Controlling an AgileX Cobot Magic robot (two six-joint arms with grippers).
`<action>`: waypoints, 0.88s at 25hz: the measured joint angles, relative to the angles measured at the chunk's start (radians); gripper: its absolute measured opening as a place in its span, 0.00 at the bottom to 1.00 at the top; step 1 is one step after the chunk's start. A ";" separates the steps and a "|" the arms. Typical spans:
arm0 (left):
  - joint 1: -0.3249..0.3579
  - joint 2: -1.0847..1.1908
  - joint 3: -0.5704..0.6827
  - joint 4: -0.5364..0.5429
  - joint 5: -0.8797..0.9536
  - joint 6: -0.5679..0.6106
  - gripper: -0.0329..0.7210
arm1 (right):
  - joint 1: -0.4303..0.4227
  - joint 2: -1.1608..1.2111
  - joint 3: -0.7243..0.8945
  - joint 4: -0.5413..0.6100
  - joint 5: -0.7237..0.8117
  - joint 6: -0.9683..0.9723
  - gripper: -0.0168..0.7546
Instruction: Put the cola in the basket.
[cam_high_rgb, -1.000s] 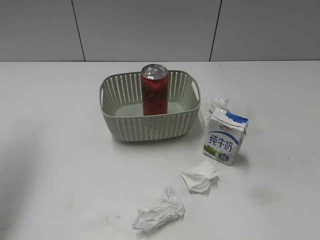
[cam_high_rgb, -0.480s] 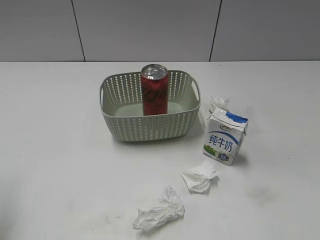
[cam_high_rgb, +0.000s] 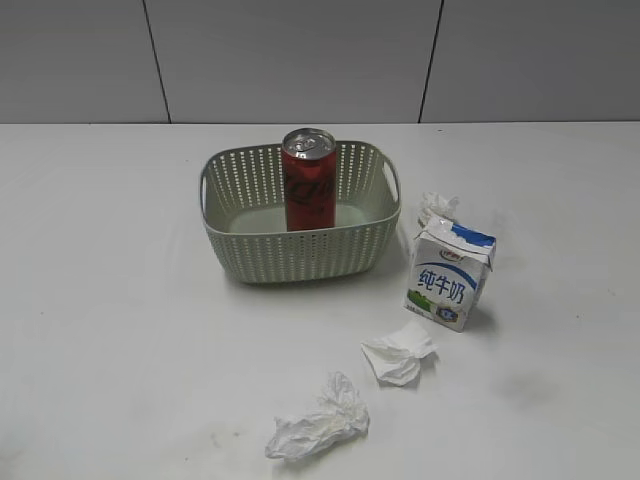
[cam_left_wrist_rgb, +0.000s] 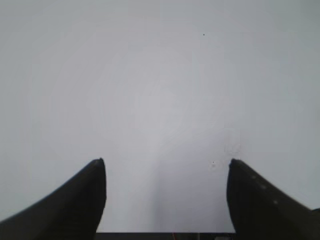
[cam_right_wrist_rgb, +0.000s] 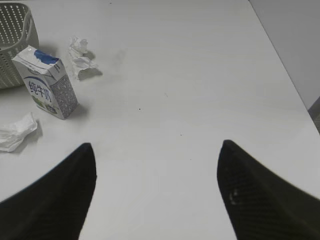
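The red cola can (cam_high_rgb: 309, 180) stands upright inside the pale green basket (cam_high_rgb: 300, 252) at the middle of the table in the exterior view. A corner of the basket also shows in the right wrist view (cam_right_wrist_rgb: 17, 35) at the upper left. My left gripper (cam_left_wrist_rgb: 166, 161) is open and empty over bare white table. My right gripper (cam_right_wrist_rgb: 156, 145) is open and empty over the table, right of the milk carton. Neither gripper shows in the exterior view.
A white-and-blue milk carton (cam_high_rgb: 450, 274) stands right of the basket, and also shows in the right wrist view (cam_right_wrist_rgb: 46, 82). Crumpled tissues lie behind the carton (cam_high_rgb: 437, 207), in front of it (cam_high_rgb: 399, 353) and at the front (cam_high_rgb: 318, 422). The table's right edge (cam_right_wrist_rgb: 285, 75) shows.
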 joint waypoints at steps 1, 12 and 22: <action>0.000 -0.027 0.006 0.000 0.001 0.000 0.80 | 0.000 0.000 0.000 0.000 0.000 0.000 0.76; 0.000 -0.283 0.027 0.000 0.014 0.000 0.78 | 0.000 0.000 0.000 0.000 0.000 0.000 0.76; 0.000 -0.463 0.029 0.000 0.015 0.000 0.78 | 0.000 0.000 0.000 0.000 0.000 0.000 0.76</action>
